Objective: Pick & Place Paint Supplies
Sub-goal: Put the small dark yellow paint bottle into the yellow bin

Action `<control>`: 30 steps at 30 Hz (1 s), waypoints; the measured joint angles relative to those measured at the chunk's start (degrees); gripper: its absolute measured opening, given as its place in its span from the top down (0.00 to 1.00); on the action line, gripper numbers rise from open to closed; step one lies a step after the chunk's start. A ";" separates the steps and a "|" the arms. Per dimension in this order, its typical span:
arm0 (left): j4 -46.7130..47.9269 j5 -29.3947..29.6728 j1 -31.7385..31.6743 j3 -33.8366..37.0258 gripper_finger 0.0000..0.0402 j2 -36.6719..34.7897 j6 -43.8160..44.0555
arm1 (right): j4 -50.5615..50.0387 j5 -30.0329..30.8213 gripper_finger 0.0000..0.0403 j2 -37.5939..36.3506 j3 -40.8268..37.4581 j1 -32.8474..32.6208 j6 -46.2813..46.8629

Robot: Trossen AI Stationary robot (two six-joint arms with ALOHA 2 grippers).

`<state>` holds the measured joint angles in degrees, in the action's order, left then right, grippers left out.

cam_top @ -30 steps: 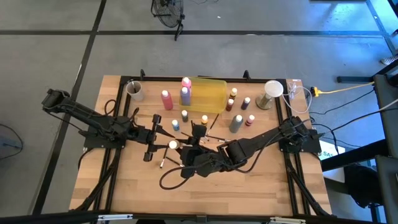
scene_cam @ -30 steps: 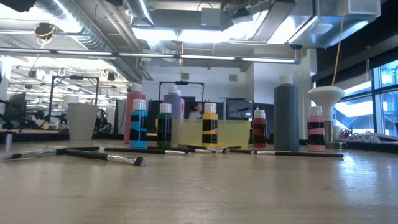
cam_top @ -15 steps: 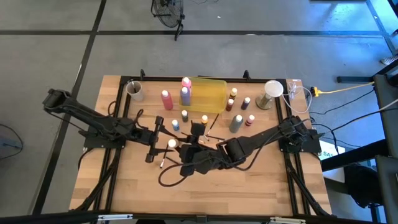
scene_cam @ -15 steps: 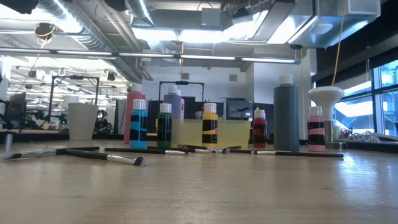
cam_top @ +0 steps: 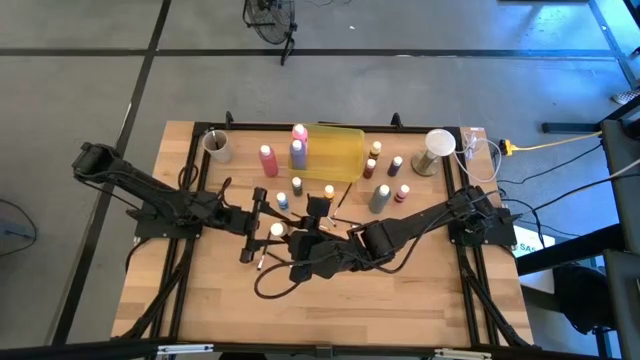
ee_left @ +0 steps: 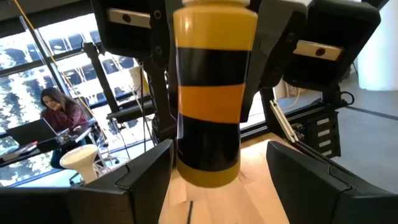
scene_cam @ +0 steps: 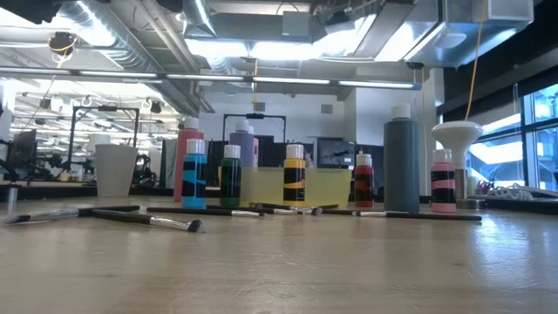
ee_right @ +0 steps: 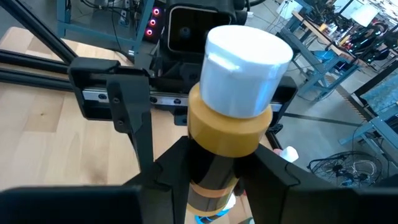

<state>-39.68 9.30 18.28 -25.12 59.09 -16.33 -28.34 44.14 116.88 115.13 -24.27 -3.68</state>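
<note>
A small yellow paint bottle (cam_top: pixel 277 231) with black bands and a white cap hangs upright above the table's middle, with my right gripper (ee_right: pixel 221 180) shut on it. My left gripper (ee_left: pixel 217 199) is open. It points level at the bottle from the table's left, one finger on each side of the bottle's lower end (ee_left: pixel 208 174), touching nothing as far as shows. Other paint bottles stand on their bases at the far side: pink (cam_top: pixel 267 160), purple (cam_top: pixel 298 153), grey (cam_top: pixel 379 198). Thin brushes (scene_cam: pixel 144 218) lie flat on the wood. My right gripper pinches the yellow bottle's upper body (ee_right: pixel 186 162), just under the neck, between its two fingers (ee_left: pixel 163 56). The fingers come from the table's right, slanting a little downward, and lie across the bottle. The bottle stands upright in the hold, its base (ee_left: pixel 208 180) clear of the table.
A translucent yellow tray (cam_top: pixel 338 152) sits at the far middle. Pale cups stand at the far left (cam_top: pixel 216 145) and far right (cam_top: pixel 438 148). More small bottles (cam_top: pixel 297 186) stand just beyond the grippers. A loose black cable (cam_top: pixel 270 290) lies near the right arm.
My left gripper has moved a little toward the table's right, closing in on the bottle in my right gripper. The right gripper and the bottle have kept still.
</note>
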 joint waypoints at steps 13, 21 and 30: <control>-2.21 0.02 0.00 0.00 0.36 0.00 0.05 | 0.43 -1.15 0.70 0.00 0.00 0.50 0.18; -2.17 1.32 0.00 0.00 0.36 0.00 0.05 | 0.39 -2.82 0.70 0.00 -0.02 1.08 0.22; -2.45 1.44 0.00 0.00 0.36 1.04 0.05 | 0.44 -2.82 0.70 0.00 -0.02 1.09 0.22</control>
<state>-42.13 10.74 18.28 -25.12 60.13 -16.27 -27.90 41.32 116.88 115.11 -23.18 -3.46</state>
